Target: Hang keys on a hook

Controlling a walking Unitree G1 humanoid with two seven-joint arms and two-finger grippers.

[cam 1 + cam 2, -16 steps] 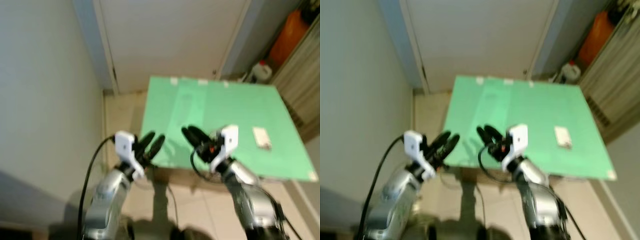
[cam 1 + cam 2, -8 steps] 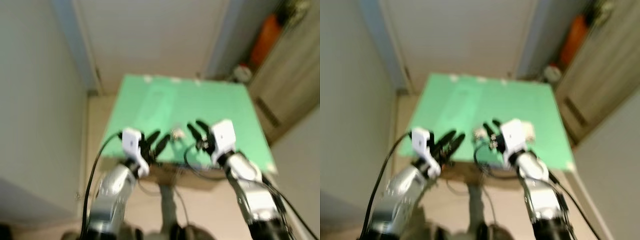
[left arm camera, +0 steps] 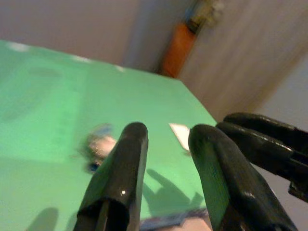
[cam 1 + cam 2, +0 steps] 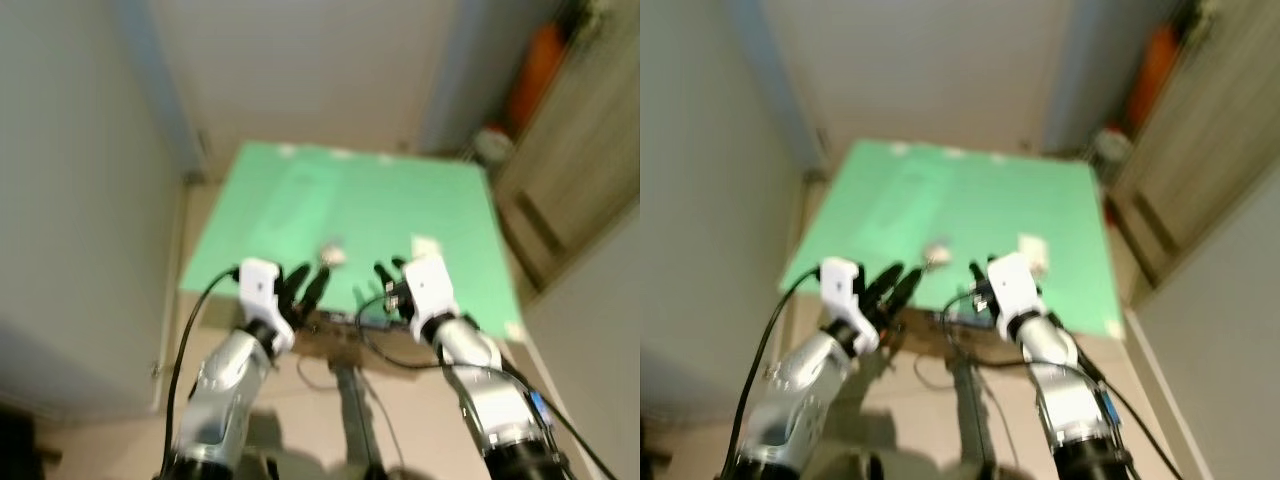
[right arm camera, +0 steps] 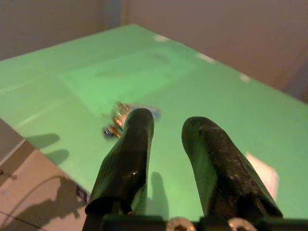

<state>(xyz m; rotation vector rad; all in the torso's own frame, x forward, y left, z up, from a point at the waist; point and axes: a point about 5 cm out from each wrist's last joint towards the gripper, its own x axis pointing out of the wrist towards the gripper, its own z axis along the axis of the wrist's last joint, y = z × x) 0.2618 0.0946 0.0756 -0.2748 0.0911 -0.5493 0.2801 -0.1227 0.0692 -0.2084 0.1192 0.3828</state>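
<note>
Progress: early, keys (image 4: pixel 331 254) lie ungrasped on the green table (image 4: pixel 300 200), near its front edge | left gripper (image 4: pixel 303 284): slightly parted, empty, just short of keys | right gripper (image 4: pixel 388 277): slightly parted, empty | left: grasp, carry, hang; hook unseen

Motion blur softens both head views under dim indoor light, while finger shadows fall sharp on the green tabletop (image 5: pixel 202 91) beneath the fingertips.

Matt green desk (image 4: pixel 400 215), smooth. Glossy black fingers (image 3: pixel 120 183) catching light. Keys (image 5: pixel 117 115) glint like metal.
</note>
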